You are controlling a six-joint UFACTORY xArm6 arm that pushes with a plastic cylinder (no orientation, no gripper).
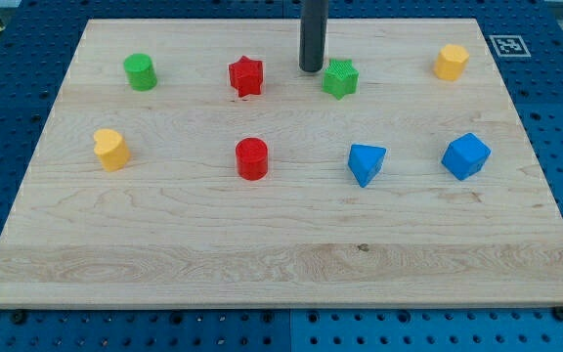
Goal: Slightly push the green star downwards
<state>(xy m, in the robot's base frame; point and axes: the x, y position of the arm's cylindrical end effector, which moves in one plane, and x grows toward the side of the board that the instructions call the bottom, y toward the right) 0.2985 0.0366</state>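
You have no claw here, only my tip [311,69], just left of the green star [340,78] near the counter [262,244] top. It looks light, stiff, likely slippery; press its upper edge.

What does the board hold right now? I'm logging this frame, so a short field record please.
tip: just left of green star, close beside it
green star: top centre
red star: left of tip
green cylinder: top left
below star: blue block
board: wooden
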